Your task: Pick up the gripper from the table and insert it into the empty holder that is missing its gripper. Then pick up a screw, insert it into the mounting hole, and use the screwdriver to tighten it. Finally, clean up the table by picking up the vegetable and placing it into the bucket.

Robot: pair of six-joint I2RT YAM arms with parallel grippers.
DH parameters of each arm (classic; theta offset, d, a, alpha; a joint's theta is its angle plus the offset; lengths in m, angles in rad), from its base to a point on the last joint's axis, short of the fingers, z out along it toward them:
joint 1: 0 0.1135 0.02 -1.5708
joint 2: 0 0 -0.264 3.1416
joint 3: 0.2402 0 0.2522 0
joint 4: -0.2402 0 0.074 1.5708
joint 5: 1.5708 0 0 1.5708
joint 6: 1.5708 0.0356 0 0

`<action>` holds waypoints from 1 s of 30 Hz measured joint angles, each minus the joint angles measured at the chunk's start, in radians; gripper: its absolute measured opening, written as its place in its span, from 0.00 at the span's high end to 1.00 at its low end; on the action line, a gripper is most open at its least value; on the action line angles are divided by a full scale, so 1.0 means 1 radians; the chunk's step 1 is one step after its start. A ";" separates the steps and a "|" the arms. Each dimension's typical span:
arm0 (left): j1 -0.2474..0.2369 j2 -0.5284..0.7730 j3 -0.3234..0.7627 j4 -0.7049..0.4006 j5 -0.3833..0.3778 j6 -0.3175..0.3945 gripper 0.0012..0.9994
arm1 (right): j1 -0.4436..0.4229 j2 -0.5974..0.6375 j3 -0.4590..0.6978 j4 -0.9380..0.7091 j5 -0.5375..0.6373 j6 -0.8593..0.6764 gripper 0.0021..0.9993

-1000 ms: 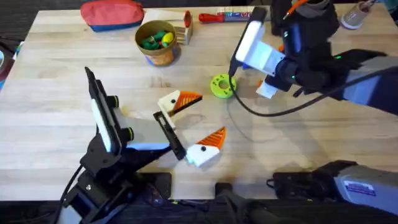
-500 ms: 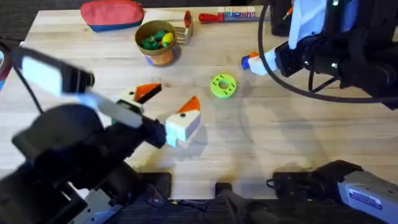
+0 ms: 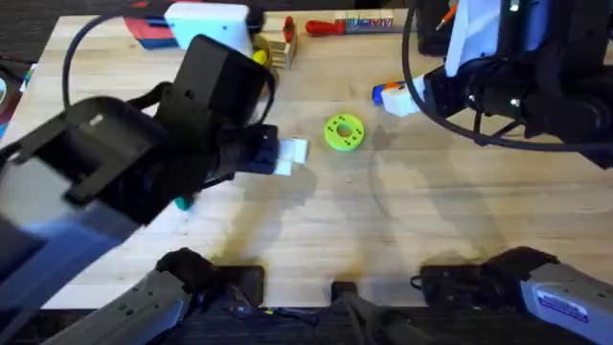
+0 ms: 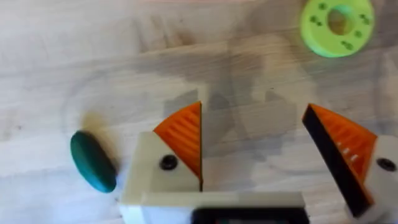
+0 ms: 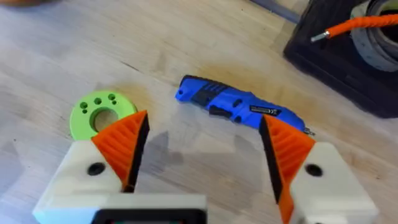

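Observation:
The blue screwdriver (image 5: 239, 107) lies on the table (image 3: 402, 211) just beyond my right gripper (image 5: 204, 134), which hovers open and empty above the wood. Its end (image 3: 388, 95) pokes out from under the right arm in the overhead view. A dark green oval vegetable (image 4: 92, 160) rests on the planks beside my left gripper (image 4: 254, 124), which is open with nothing between its orange pads (image 4: 183, 134). The left arm (image 3: 144, 163) looms large and dark and hides the bucket. The loose gripper, the holder and the screw are out of view.
A green ring (image 3: 344, 132) lies mid-table between the two grippers. At the far edge are a red pouch (image 3: 144, 31), a wooden block (image 3: 280, 48) and a red-handled tool (image 3: 350, 24). A black box (image 5: 348, 56) with an orange wire sits beside the screwdriver.
My left arm has risen close under the camera and swung toward the far side, covering the bucket. The right arm first drew back to the far right, then held still.

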 joint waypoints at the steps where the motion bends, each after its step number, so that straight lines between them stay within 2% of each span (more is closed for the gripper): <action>1: 0.038 0.017 0.000 -0.015 0.007 -0.022 0.01 | 0.000 0.000 0.000 -0.005 0.000 0.000 0.01; 5: 0.259 0.078 0.000 -0.088 0.048 -0.093 0.01 | 0.000 0.000 0.000 -0.015 0.000 0.000 0.01; 10: 0.575 0.099 0.000 -0.176 0.088 -0.135 0.01 | 0.000 0.000 0.000 -0.022 0.000 0.000 0.01; 13: 0.720 0.099 0.000 -0.184 0.096 -0.141 0.01 | 0.000 0.000 0.000 -0.022 0.000 0.000 0.01; 15: 0.795 0.099 0.000 -0.184 0.096 -0.137 0.01 | 0.000 0.000 0.000 -0.023 0.000 0.000 0.01; 16: 0.912 0.099 0.000 -0.189 0.096 -0.089 0.01 | 0.000 0.000 0.000 -0.023 0.000 0.000 0.01; 19: 0.933 0.107 0.000 -0.187 0.096 -0.046 0.01 | 0.000 0.000 0.000 -0.023 0.000 0.000 0.01; 23: 0.933 0.137 -0.020 -0.140 0.103 -0.007 0.01 | 0.000 0.000 0.000 -0.023 0.000 0.000 0.01; 30: 0.933 0.250 -0.081 -0.091 0.119 0.017 0.01 | 0.000 0.000 0.000 -0.023 0.000 0.001 0.01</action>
